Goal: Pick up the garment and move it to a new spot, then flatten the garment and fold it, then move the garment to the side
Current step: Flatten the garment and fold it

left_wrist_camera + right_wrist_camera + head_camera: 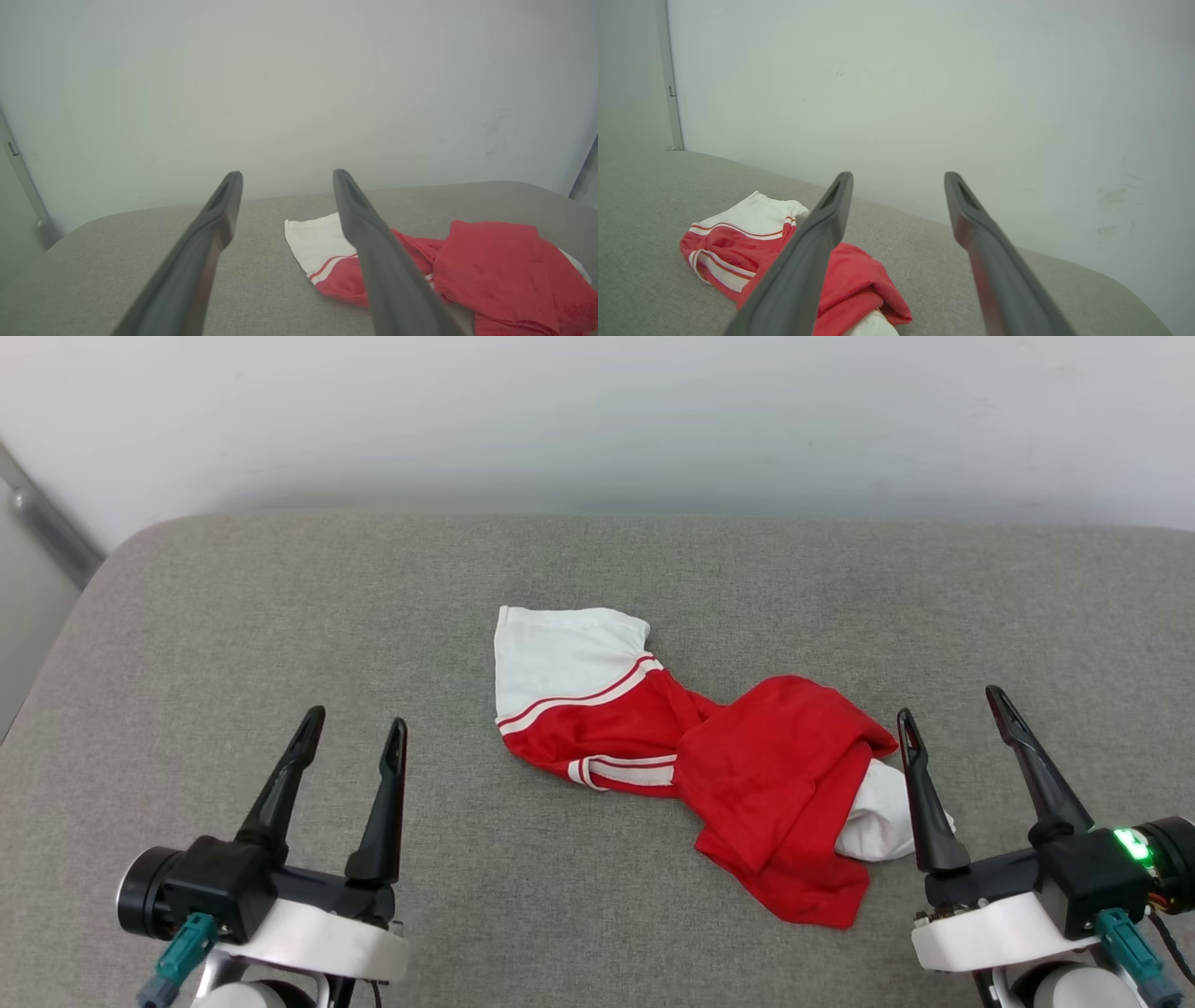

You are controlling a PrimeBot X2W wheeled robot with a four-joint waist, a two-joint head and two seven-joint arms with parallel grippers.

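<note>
Nearest, the left claw (358, 715) and right claw (948, 701) both stand wide and empty over the grey padded surface (280, 616). The left one is well apart from the cloth, the right one just beside it. Between them, right of centre, the red jersey shirt (747, 765) lies crumpled. One white sleeve spreads to the far left and another is tucked under red folds at the near right. A good pickup probably means pinching outer edges, not the bunched middle. Farthest is a pale wall (597, 420).

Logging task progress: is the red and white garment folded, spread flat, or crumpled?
Crumpled. The garment lies bunched on the grey surface, red cloth twisted over itself, white parts sticking out at both ends; neither flat nor neatly folded.
</note>
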